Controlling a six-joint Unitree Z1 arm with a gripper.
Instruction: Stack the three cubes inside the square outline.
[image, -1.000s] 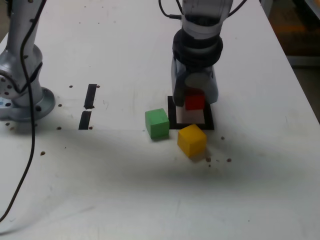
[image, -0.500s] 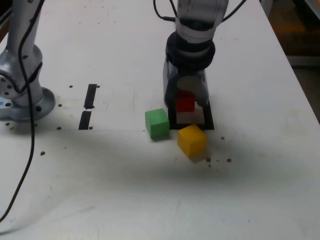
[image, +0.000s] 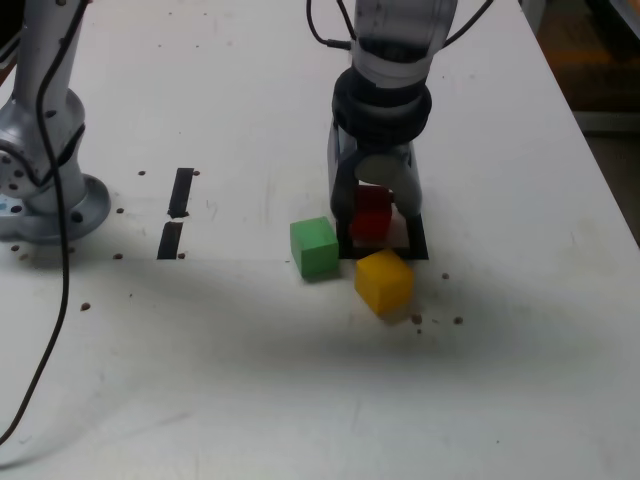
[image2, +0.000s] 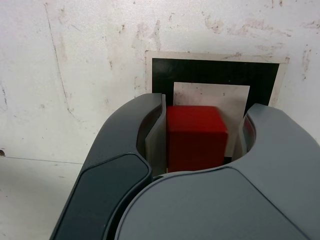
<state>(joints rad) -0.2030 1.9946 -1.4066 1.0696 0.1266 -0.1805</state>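
Surface: white table (image: 500, 400), scuffed, w/ small dark specks; I see orange/brown floor past its far-right edge in ext. view.
Arm base: grey mount (image: 40, 200) at ext. view's left, black cable (image: 62, 300) trailing down from it.
Tape strips: two short black strips (image: 177, 210) between base and cubes.
Outline: black square (image: 418, 243), white inside, mostly covered by gripper in ext. view; wrist view shows its far side (image2: 215, 72) clear ahead of the jaws.
Gripper: (image: 372, 215) pointing down over the outline, jaws either side of red cube. One pad touches the cube in wrist view (image2: 200, 137); a thin gap shows at the other. It is letting go of the cube.
Red cube: (image: 370, 215) between jaws, inside the outline area; (image2: 195, 137) over the white centre.
Green cube: (image: 314, 247) on table, just beside outline, on ext. view's left.
Yellow cube: (image: 383, 281) on table, just in front of outline, near green, not touching.
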